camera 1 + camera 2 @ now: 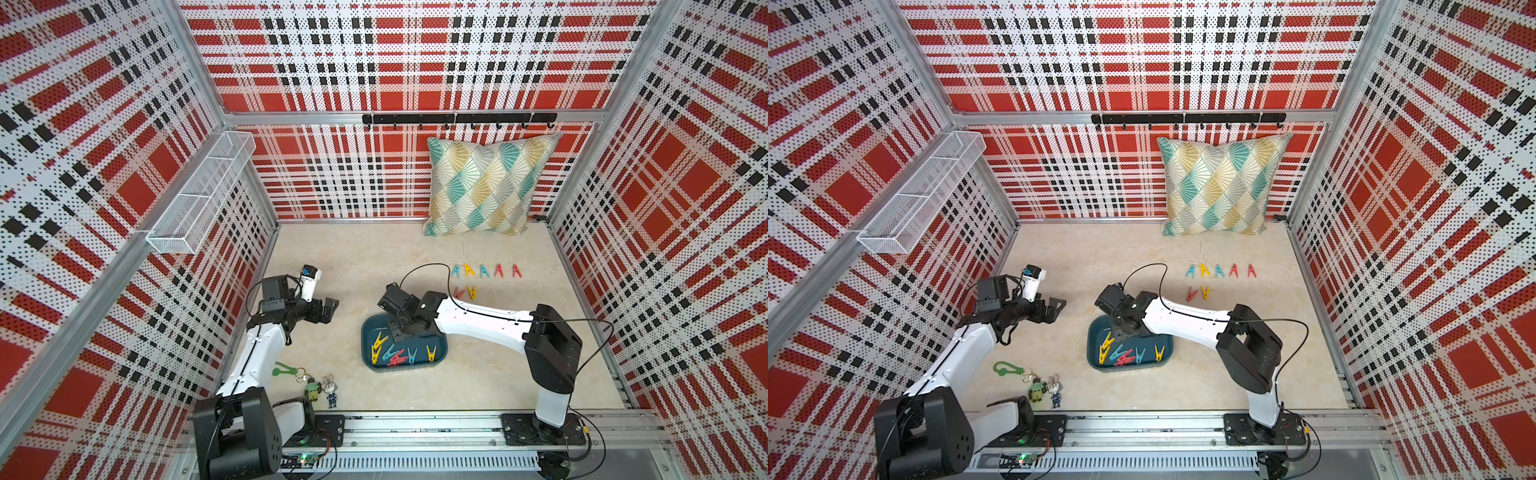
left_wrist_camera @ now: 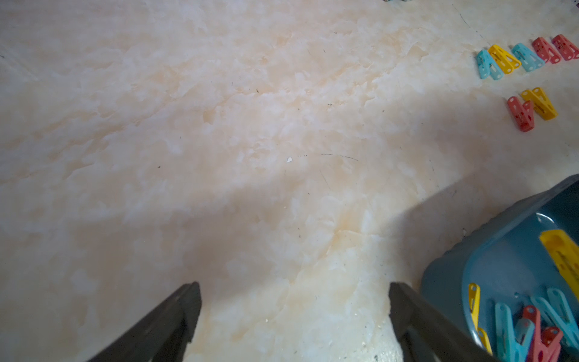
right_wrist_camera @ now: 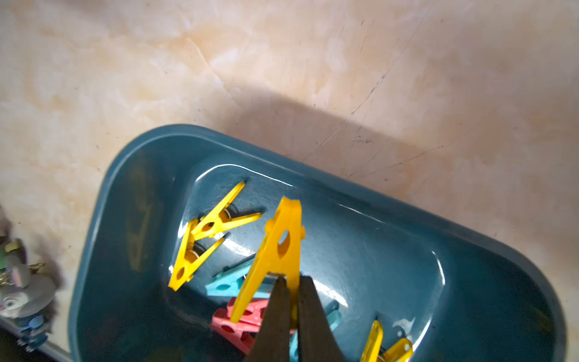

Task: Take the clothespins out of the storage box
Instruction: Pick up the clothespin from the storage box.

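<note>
Top views, left to right: left claw (image 1: 329, 308) spread, idle. Right claw (image 3: 291, 282) pinches a yellow clothespin (image 3: 279, 247) inside the storage box (image 1: 441, 347). Seven clothespins (image 1: 484, 271) lie on the counter (image 1: 353, 257) at the box's 2 o'clock. Apparently eight are not yet out.

Lab booth: perforated plaid walls (image 1: 415, 50), aluminium frame (image 1: 291, 119)

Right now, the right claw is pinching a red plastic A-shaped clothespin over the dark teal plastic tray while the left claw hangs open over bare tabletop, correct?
Nearly. The plastic A-shaped clothespin in the right claw is yellow, not red, as the right wrist view shows. It is over the dark teal plastic tray, and the left claw is open over beige marbled tabletop.
</note>
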`<move>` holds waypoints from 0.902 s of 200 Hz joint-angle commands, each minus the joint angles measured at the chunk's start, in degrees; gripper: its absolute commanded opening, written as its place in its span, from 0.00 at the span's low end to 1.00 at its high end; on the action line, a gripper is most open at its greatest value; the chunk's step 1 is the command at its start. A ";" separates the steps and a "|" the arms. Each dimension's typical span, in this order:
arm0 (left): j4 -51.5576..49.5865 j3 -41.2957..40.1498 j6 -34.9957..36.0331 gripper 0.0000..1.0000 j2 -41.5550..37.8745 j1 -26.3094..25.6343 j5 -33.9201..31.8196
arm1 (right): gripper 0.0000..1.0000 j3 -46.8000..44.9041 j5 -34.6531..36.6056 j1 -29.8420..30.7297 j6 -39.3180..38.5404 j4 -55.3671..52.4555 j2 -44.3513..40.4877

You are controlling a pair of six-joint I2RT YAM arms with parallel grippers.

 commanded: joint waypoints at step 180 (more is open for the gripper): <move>0.36 1.64 -0.22 0.99 -0.44 0.25 -1.09 | 0.03 -17.73 -0.06 -38.90 -16.59 -4.93 -15.65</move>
